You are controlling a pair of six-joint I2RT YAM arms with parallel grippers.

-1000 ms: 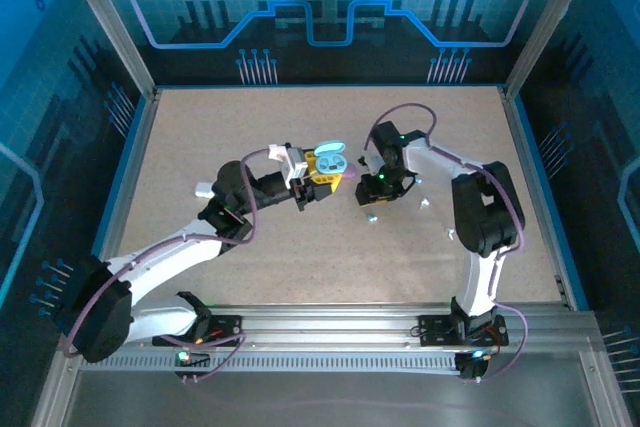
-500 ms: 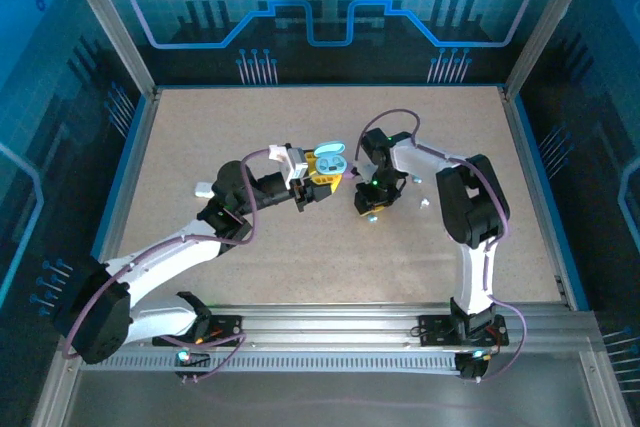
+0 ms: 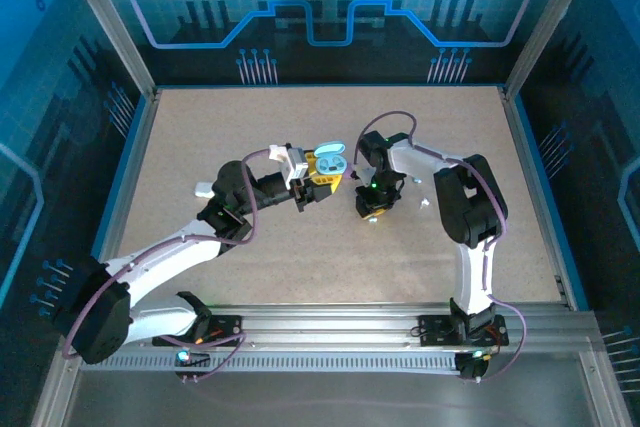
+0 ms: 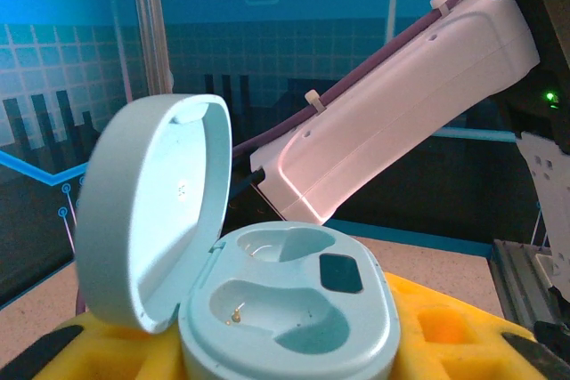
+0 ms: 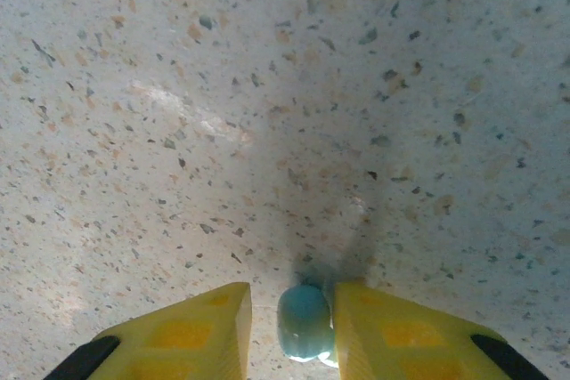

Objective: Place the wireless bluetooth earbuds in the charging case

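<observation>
Teal earbud [image 5: 305,322], tiny and pebble-shaped, is seen lying on the speckled table [image 5: 267,86] at the bottom centre of the right wrist view. It is flanked by the yellow right fingers [image 5: 405,335]: one pad touches it and a narrow gap is left on the other side, so it is not yet clamped. The charging case [image 4: 294,309] is held clamped between the left fingers [image 4: 463,344], low in the left wrist view, with its lid [image 4: 151,211] raised and both wells empty. The bud is judged very light, hard and slick, easily squirted out. It is best taken gently across its rounded middle.
</observation>
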